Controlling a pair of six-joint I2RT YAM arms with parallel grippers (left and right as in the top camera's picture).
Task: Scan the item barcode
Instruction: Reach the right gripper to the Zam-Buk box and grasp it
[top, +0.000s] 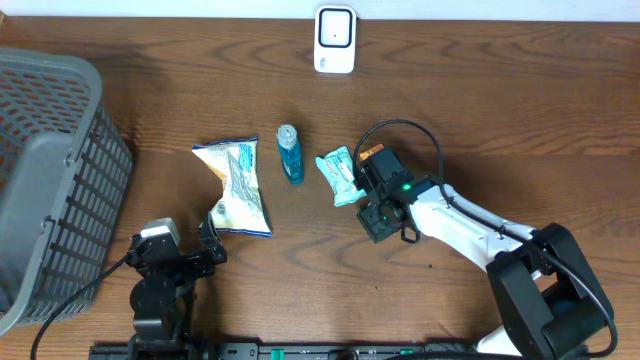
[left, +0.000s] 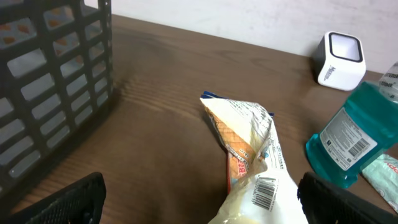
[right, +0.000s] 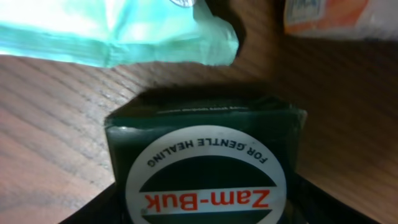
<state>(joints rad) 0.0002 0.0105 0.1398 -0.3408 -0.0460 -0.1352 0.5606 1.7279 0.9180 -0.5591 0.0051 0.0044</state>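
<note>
In the right wrist view a dark green Zam-Buk box (right: 205, 155) lies on the table between the fingers of my right gripper (right: 205, 208). Both dark fingers rest against its sides, so the gripper is shut on it. From overhead, the right gripper (top: 380, 212) covers the box, just right of centre. The white scanner (top: 334, 40) stands at the table's far edge. My left gripper (top: 212, 240) is open and empty at the near end of a snack bag (left: 249, 137), whose barcode (left: 265, 191) faces up.
A grey basket (top: 50, 170) fills the left side. A blue bottle (top: 290, 155), a teal packet (top: 338, 175) and an orange packet (top: 371, 152) lie in a row mid-table, the last two close to the right gripper.
</note>
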